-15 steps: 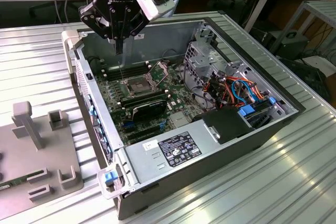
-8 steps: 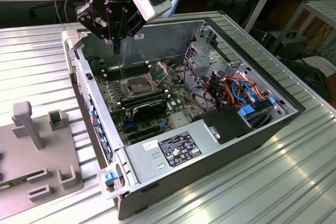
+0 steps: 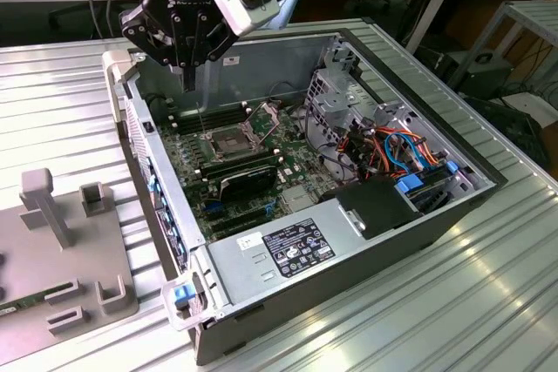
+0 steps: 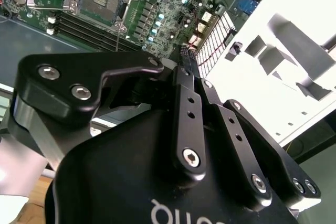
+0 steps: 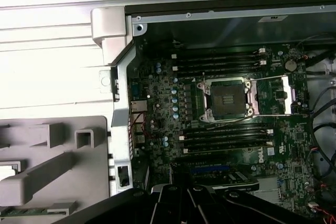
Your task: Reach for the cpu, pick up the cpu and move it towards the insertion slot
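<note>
Gripper (image 3: 187, 76) hangs over the computer case (image 3: 261, 50), near the corner with the white corner piece (image 3: 118, 67). Second wrist view: jaws drawn close together. No chip is pinched between them. Socket (image 3: 228, 141) lies on the motherboard (image 3: 192, 176) below, toward the exterior view's right of the jaws, its bracket swung open and centre bare.

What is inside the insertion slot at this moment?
Inside the silver frame of the insertion slot the dark centre lies bare, with no pale chip seated. Its hinged bracket stands swung open alongside. What lies under the frame is covered.
</note>
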Robot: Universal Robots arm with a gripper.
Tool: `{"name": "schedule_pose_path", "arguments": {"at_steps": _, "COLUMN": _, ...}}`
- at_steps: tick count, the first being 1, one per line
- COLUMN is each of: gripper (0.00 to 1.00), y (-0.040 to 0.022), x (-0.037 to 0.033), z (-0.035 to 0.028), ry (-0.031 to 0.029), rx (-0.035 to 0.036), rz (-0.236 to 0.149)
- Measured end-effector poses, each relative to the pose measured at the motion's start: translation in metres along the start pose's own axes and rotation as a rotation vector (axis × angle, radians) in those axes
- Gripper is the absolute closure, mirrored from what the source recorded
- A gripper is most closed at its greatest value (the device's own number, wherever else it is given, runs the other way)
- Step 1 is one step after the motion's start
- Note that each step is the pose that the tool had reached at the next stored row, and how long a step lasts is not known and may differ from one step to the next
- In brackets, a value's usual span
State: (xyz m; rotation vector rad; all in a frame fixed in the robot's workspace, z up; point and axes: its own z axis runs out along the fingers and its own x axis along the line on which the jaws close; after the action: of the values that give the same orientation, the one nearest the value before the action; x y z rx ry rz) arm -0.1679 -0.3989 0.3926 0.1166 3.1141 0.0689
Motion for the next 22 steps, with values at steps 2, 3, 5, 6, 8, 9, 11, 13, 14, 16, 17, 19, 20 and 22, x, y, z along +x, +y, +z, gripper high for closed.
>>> {"name": "schedule_pose_path", "arguments": {"at_steps": 2, "gripper": 0.89, "y": -0.0002, "x": 0.0023, "z": -0.0001, "ry": 0.0, "rx": 0.0001, "rz": 0.0}}
{"name": "schedule_pose_path", "arguments": {"at_steps": 3, "gripper": 0.89, "y": -0.0003, "x": 0.0042, "z": -0.0001, "ry": 0.0, "rx": 0.0, "rz": 0.0}}
{"name": "schedule_pose_path", "arguments": {"at_steps": 5, "gripper": 0.89, "y": -0.0005, "x": 0.0069, "z": -0.0002, "ry": 0.0, "rx": 0.0, "rz": 0.0}}
{"name": "schedule_pose_path", "arguments": {"at_steps": 6, "gripper": 0.89, "y": -0.0006, "x": 0.0078, "z": -0.0002, "ry": 0.0, "rx": 0.0, "rz": 0.0}}
{"name": "schedule_pose_path", "arguments": {"at_steps": 8, "gripper": 0.89, "y": -0.0007, "x": 0.01, "z": -0.0002, "ry": 0.0, "rx": 0.0, "rz": 0.0}}
{"name": "schedule_pose_path", "arguments": {"at_steps": 9, "gripper": 0.89, "y": -0.0008, "x": 0.0107, "z": -0.0002, "ry": 0.0, "rx": -0.0001, "rz": 0.0}}
{"name": "schedule_pose_path", "arguments": {"at_steps": 11, "gripper": 0.89, "y": -0.0009, "x": 0.0124, "z": -0.0003, "ry": 0.0001, "rx": 0.0001, "rz": 0.0}}
{"name": "schedule_pose_path", "arguments": {"at_steps": 13, "gripper": 0.89, "y": -0.0011, "x": 0.0143, "z": -0.0003, "ry": 0.0001, "rx": 0.0, "rz": 0.0}}
{"name": "schedule_pose_path", "arguments": {"at_steps": 14, "gripper": 0.89, "y": -0.0012, "x": 0.0153, "z": -0.0003, "ry": 0.0001, "rx": -0.0001, "rz": 0.0}}
{"name": "schedule_pose_path", "arguments": {"at_steps": 16, "gripper": 0.89, "y": -0.0014, "x": 0.0183, "z": -0.0003, "ry": 0.0002, "rx": 0.0, "rz": 0.0}}
{"name": "schedule_pose_path", "arguments": {"at_steps": 17, "gripper": 0.89, "y": -0.0015, "x": 0.0198, "z": -0.0003, "ry": 0.0002, "rx": 0.0, "rz": 0.0}}
{"name": "schedule_pose_path", "arguments": {"at_steps": 19, "gripper": 0.89, "y": -0.0017, "x": 0.0225, "z": -0.0004, "ry": 0.0003, "rx": 0.0001, "rz": 0.0}}
{"name": "schedule_pose_path", "arguments": {"at_steps": 20, "gripper": 0.89, "y": -0.0018, "x": 0.0237, "z": -0.0004, "ry": 0.0004, "rx": 0.0001, "rz": 0.0}}
{"name": "schedule_pose_path", "arguments": {"at_steps": 22, "gripper": 0.89, "y": -0.002, "x": 0.0265, "z": -0.0004, "ry": 0.0003, "rx": 0.0, "rz": 0.0}}
